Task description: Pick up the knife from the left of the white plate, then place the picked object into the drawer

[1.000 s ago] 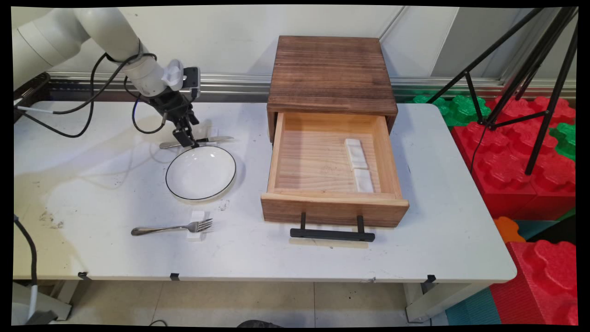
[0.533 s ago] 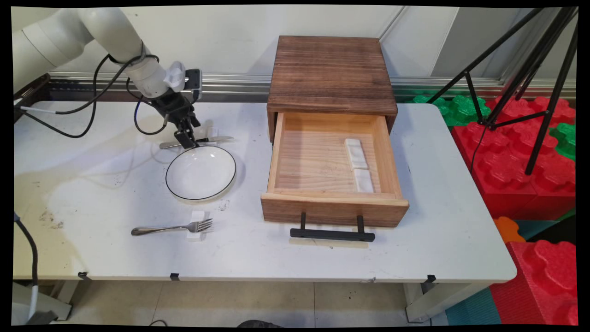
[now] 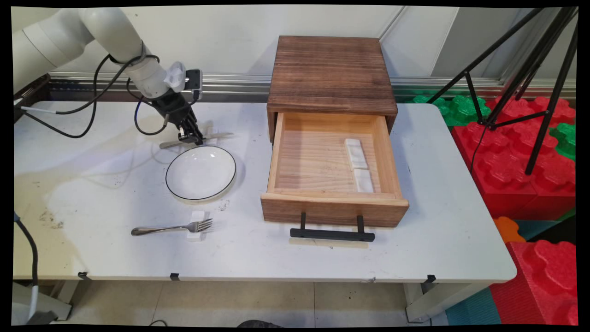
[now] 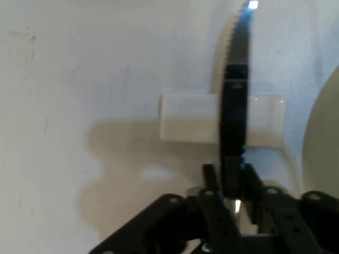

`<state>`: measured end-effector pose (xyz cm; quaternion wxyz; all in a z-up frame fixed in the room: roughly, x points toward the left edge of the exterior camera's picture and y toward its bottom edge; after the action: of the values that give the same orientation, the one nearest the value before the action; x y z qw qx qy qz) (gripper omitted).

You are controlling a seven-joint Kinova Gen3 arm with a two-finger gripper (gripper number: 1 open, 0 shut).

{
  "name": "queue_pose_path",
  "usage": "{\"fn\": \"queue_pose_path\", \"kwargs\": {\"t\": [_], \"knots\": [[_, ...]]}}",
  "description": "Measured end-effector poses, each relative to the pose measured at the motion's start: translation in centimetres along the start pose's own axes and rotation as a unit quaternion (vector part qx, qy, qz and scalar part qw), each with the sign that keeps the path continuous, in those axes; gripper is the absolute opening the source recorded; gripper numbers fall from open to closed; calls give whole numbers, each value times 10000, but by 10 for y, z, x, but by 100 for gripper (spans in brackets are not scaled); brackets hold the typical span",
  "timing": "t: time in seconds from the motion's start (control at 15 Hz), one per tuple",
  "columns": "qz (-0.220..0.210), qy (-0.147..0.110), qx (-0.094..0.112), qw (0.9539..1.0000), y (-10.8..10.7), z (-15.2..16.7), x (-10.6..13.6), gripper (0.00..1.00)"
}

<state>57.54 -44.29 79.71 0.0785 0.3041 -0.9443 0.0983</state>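
My gripper [image 3: 191,137] is down at the back left of the table, just behind the white black-rimmed plate [image 3: 201,173]. It is shut on a table knife [image 3: 219,135], about mid-length. In the hand view the two fingers [image 4: 212,185] pinch the knife [image 4: 235,100], whose serrated blade runs up and away across a small white rest block [image 4: 185,124]. The plate's rim [image 4: 324,137] shows at the right edge. The knife's handle end [image 3: 167,145] still lies low by the table.
A fork [image 3: 173,228] lies on another white rest block [image 3: 197,233] near the front. A wooden cabinet [image 3: 330,74] stands at the back with its drawer [image 3: 334,207] pulled open; two white blocks [image 3: 359,164] lie inside. Black tripod legs [image 3: 544,69] and foam blocks stand right.
The fingers have closed on the knife, and the hand has shifted slightly right. The knife's blade end now sits a little higher than before.
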Motion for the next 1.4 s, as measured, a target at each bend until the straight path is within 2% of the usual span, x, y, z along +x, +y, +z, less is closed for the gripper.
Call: {"fn": "queue_pose_path", "kwargs": {"t": [0.33,0.67,1.0,1.2,1.4], "knots": [[-37,-26,-25,10000,4,-4,-3,0],[-343,-11,156,9993,6,-13,-5,0],[-830,146,467,9954,12,-37,-3,0],[-1140,451,786,9893,18,-67,6,0],[-1262,715,1002,9843,22,-90,19,0]]}}
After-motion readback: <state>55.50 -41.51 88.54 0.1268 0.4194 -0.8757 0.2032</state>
